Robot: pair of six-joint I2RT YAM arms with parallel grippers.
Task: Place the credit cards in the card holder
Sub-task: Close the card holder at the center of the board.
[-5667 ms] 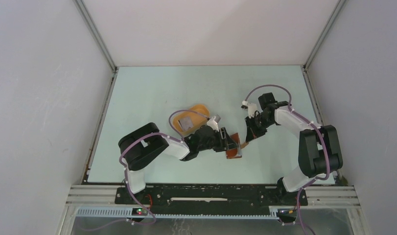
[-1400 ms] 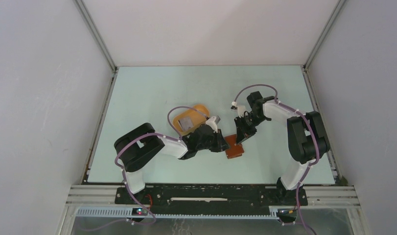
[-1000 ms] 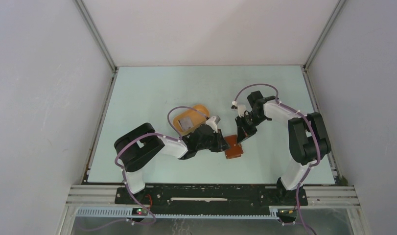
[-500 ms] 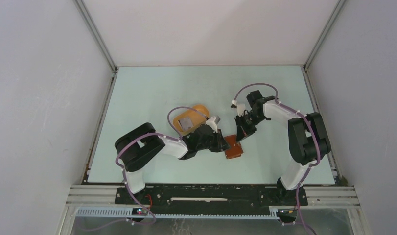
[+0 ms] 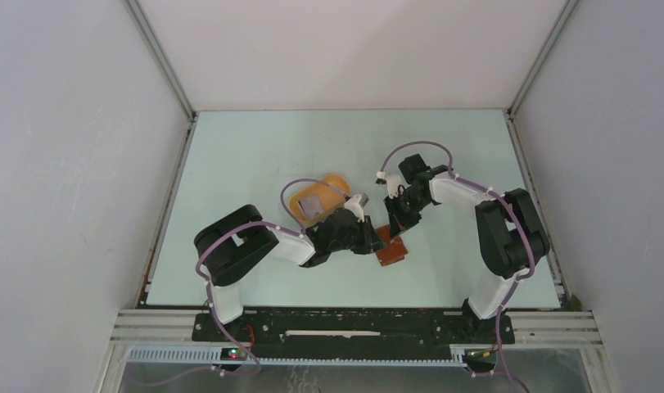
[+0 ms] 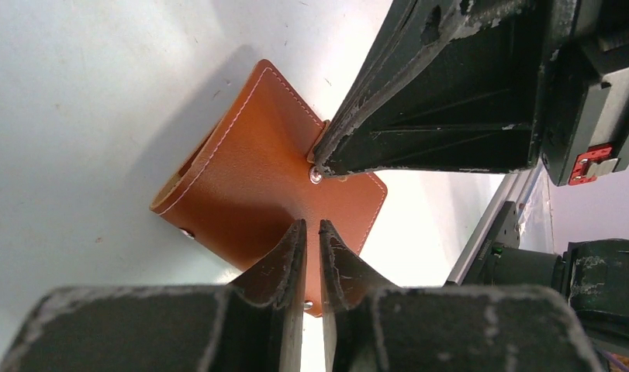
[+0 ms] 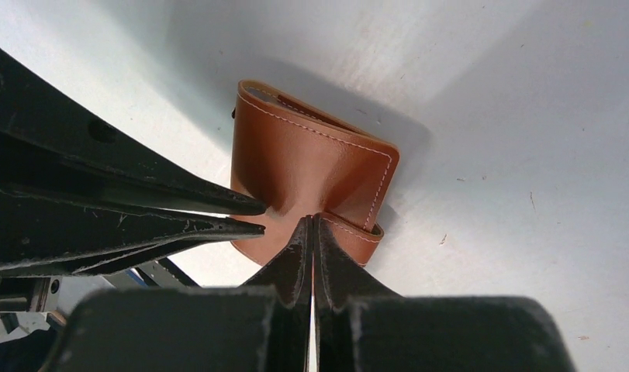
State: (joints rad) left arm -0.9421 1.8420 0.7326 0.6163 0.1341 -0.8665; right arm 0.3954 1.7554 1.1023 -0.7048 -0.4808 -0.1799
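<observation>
Nearest me, my left pincer (image 6: 311, 226) is pressing on top of the holder's face, its jaws pressed almost together with the brown leather under them. The holder lies folded on the counter (image 5: 255, 155), under that pincer, one side lifted a little so a dark slit shows along it.

Just past it, my right pincer (image 7: 312, 221) comes in from the far side, clenched tight, its tips right at the holder's flap by the small metal snap. I cannot tell whether it has a sliver of leather between them or only presses on it. The two pincers' tips stand very near each other across the holder.

Farther off, behind and to the left of the left pincer, an orange tray (image 5: 338, 180) carries a grey card (image 5: 312, 205). Neither pincer holds a card.

As I judge it, the step in hand is opening the holder, and the risks sit there. If the right tips only rest on the flap, any pull will slide them off and leave it folded. If they do bite, a pull against the left pincer's press could drag the holder free or swing it round. With the tips this near, a small misjudged move could knock them together.
</observation>
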